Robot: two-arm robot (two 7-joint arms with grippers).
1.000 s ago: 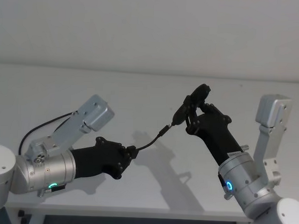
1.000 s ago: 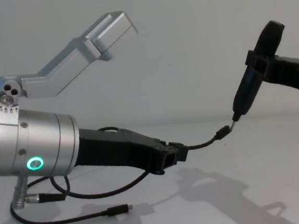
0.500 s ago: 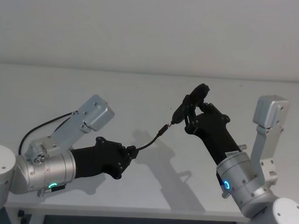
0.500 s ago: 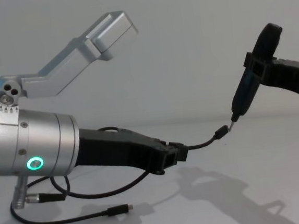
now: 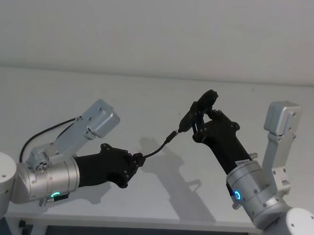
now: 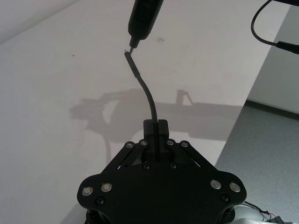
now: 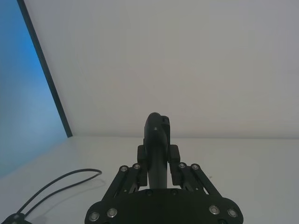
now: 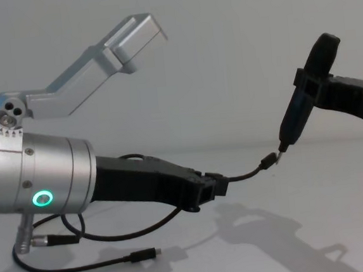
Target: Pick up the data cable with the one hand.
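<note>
My left gripper (image 5: 138,159) (image 8: 216,185) hovers above the white table, shut on the data cable (image 5: 156,148) (image 6: 148,98). A short stretch of the thin black cord curves out from its blocky jaws to a small plug (image 8: 269,161) (image 5: 171,136). The rest of the data cable (image 8: 85,266) droops under the arm onto the table and ends in a second plug (image 8: 144,256). My right gripper (image 5: 201,122) (image 7: 158,154) is raised opposite, shut on a black pointed device (image 8: 297,116) (image 6: 145,18). The device's tip sits just above the lifted plug.
A short black lead with a silver barrel connector (image 8: 35,240) hangs below the left arm's silver cylinder. The table's edge (image 6: 243,102) runs close beside the left gripper. A blue panel (image 7: 23,93) stands at the table's side.
The right gripper has carried the black device slightly down and toward the left gripper, bringing its tip closer to the lifted plug. The left arm has stayed put.
</note>
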